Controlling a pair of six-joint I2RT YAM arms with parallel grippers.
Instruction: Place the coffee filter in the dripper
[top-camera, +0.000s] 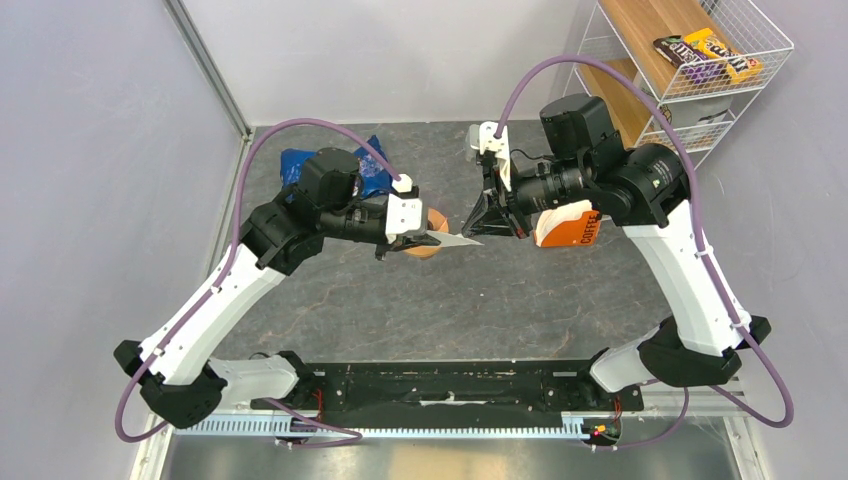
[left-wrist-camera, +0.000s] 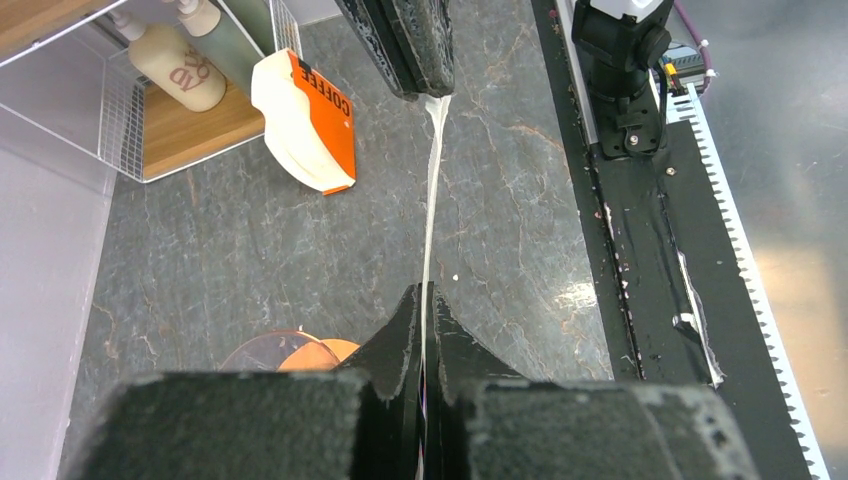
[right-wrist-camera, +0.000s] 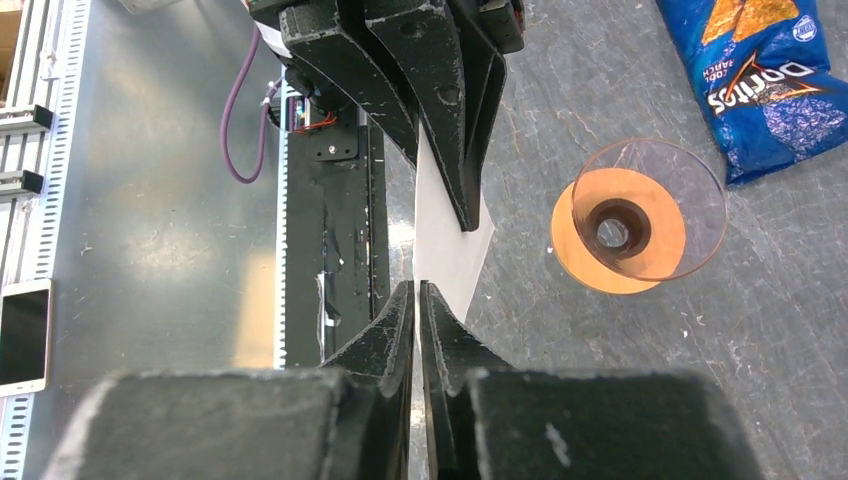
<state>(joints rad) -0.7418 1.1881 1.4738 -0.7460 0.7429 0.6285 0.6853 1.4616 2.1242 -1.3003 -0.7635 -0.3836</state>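
Coffee filter (left-wrist-camera: 431, 200) hung over grey marbled table (top-camera: 450, 310), pinched at opposite edges by left gripper (left-wrist-camera: 424, 300) and right gripper (right-wrist-camera: 416, 295), beside orange dripper (right-wrist-camera: 572, 240). Pale walls; wire shelf (top-camera: 740, 60) far right.

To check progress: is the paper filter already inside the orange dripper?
No, the filter is held flat beside the dripper, whose dark centre shows bare.
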